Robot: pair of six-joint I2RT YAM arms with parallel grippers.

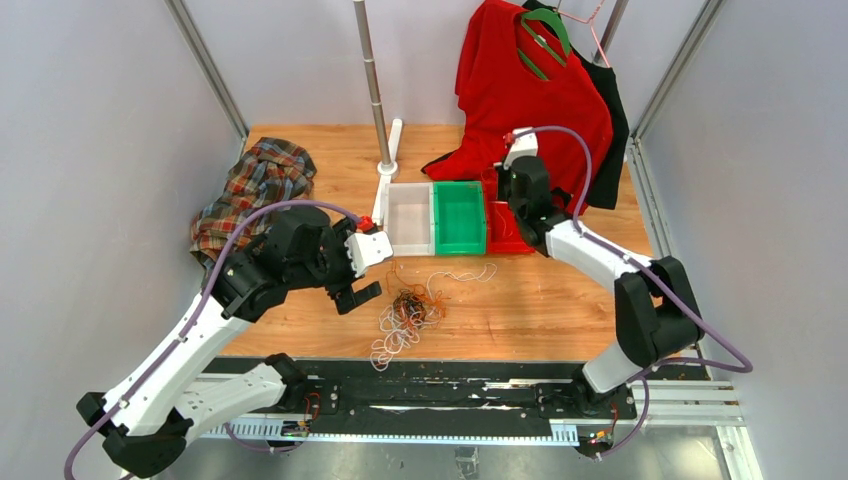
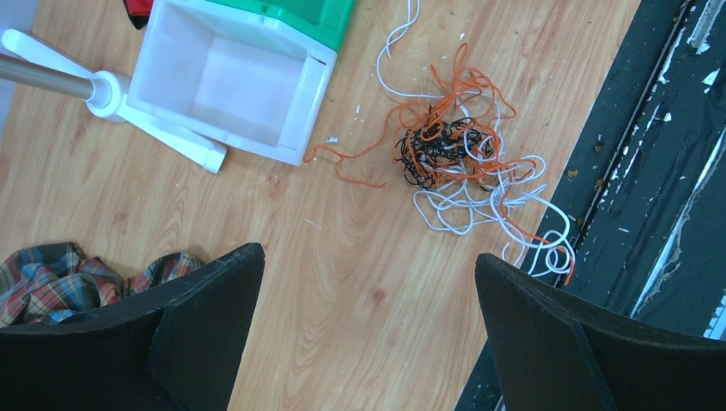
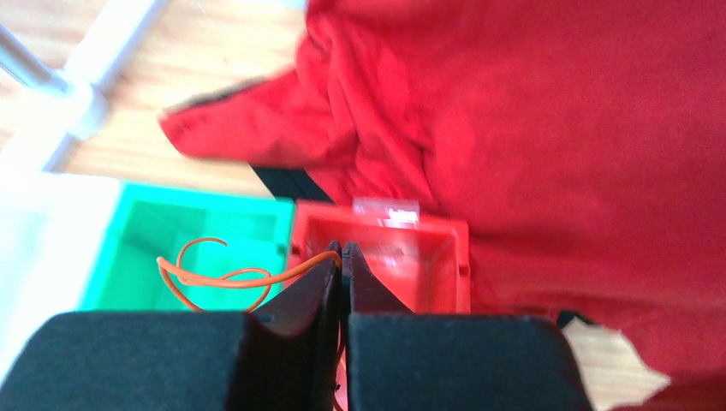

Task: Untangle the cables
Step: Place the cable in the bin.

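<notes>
1. Right gripper (image 3: 342, 253): jaws pressed tight together, pinching a thin orange cable (image 3: 214, 278) right at the tips. The strand curls off to one side in loose loops.
2. Just beyond those tips sits the red bin (image 3: 381, 224). The held strand's loops show against the green bin (image 3: 128, 231) next door.
3. Left gripper (image 2: 368, 261): jaws spread as wide as they go, nothing between them, only bare wood showing in the gap. It hangs above the table (image 1: 560, 300), touching nothing.
4. Ahead of the left gripper lies the main tangle of cables (image 2: 454, 154). There's a black knot at the heart, orange strands laced through it, and white loops spilling out toward the table's near edge.
5. From the top camera, that tangle of cables lies in front of the bins, just beside the left gripper and well apart from the right one.
6. The bins stand in a row: the white bin (image 1: 408, 192), then green, then red, touching side by side.
7. Further out, a red shirt (image 1: 520, 90) hangs on a hanger behind the red bin.
8. A plaid shirt (image 1: 255, 185) is heaped at the table's far left corner.
9. A metal pole (image 1: 372, 80) on a white base stands just behind the white bin.
</notes>
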